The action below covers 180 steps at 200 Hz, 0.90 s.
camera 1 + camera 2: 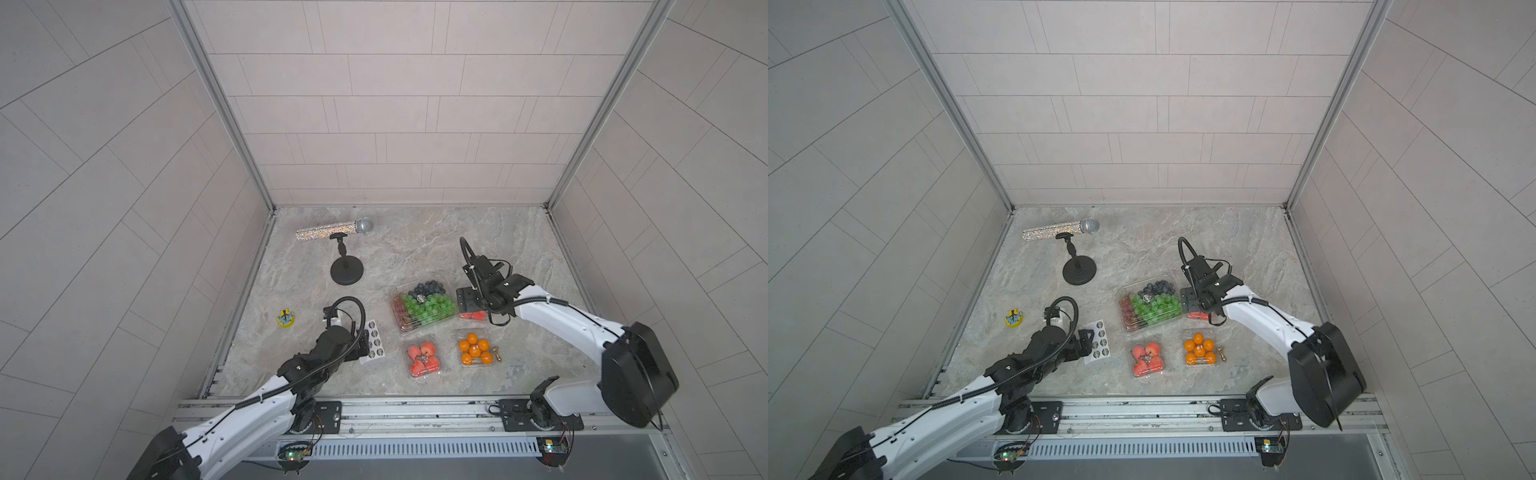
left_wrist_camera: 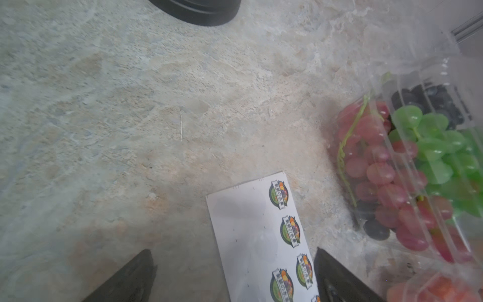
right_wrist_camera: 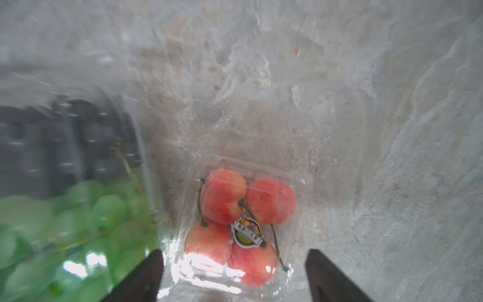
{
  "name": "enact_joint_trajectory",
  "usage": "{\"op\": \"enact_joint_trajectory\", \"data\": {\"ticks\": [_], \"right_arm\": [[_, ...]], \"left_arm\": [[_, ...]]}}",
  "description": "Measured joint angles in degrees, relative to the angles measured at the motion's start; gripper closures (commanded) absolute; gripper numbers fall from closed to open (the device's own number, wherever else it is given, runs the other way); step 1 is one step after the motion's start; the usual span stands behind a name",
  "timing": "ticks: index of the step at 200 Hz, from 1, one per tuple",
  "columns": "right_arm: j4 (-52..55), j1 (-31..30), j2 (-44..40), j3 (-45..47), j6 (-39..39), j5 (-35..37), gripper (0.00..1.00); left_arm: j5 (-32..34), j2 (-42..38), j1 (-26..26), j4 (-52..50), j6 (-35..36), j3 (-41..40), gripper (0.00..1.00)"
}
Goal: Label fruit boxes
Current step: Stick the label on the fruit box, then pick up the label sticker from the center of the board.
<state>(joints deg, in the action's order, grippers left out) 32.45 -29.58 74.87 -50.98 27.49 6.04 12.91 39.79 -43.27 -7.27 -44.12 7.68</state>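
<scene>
While right pincer (image 3: 234, 252) hangs released, empty, red-fruit box (image 3: 243, 201) lies straight below spread jaws, right of centre on table, beside grape box (image 1: 424, 307); label (image 3: 247, 231) on lid. Left pincer (image 2: 232, 250) released, straddling sticker sheet (image 2: 251, 235), whose long axis points away from it; left arm (image 1: 257, 399) nearer sheet.

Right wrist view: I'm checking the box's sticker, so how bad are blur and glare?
In the right wrist view the small clear clamshell box of red fruit is fairly sharp, with white glare on its lid; its round printed sticker shows, text unreadable; the large clear box of green grapes is blurred. In the left wrist view the white sheet of round stickers is sharper.
</scene>
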Motion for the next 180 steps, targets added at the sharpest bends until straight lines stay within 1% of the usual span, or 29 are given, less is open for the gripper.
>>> {"op": "enact_joint_trajectory", "data": {"ticks": [18, 38, 64, 91, 106, 129, 154, 180], "right_arm": [[-0.8, -0.3, -6.3, 1.1, 0.4, 0.0, 0.00], [-2.1, -0.4, -11.3, 2.7, 0.7, 0.0, 0.00], [-3.8, -0.4, -15.7, 6.1, 0.7, -0.5, 0.00], [-4.2, -0.4, -18.6, 8.2, 0.7, -1.1, 0.00], [-4.7, -0.4, -19.8, 8.7, 0.7, -1.7, 0.00], [-5.0, -0.4, -21.3, 9.1, 0.7, -2.6, 0.00], [-5.2, -0.4, -22.2, 9.2, 0.7, -3.1, 0.00], [-5.2, -0.4, -22.9, 9.3, 0.7, -3.9, 0.00]], "left_arm": [[5.8, 2.8, -6.0, -1.5, -1.4, 2.0, 0.00], [11.5, 9.9, -12.1, -1.4, -3.1, 4.9, 0.00], [16.0, 21.7, -16.6, 0.3, -5.2, 7.8, 0.00], [21.1, 32.2, -20.5, -1.4, -8.5, 12.5, 0.00], [22.8, 36.0, -21.7, -2.0, -10.5, 14.7, 0.00], [24.4, 39.6, -22.1, 0.1, -12.4, 15.2, 0.00], [24.4, 41.4, -22.1, 3.0, -13.4, 15.4, 0.00], [24.2, 40.9, -21.5, 2.4, -14.0, 15.5, 0.00]]}}
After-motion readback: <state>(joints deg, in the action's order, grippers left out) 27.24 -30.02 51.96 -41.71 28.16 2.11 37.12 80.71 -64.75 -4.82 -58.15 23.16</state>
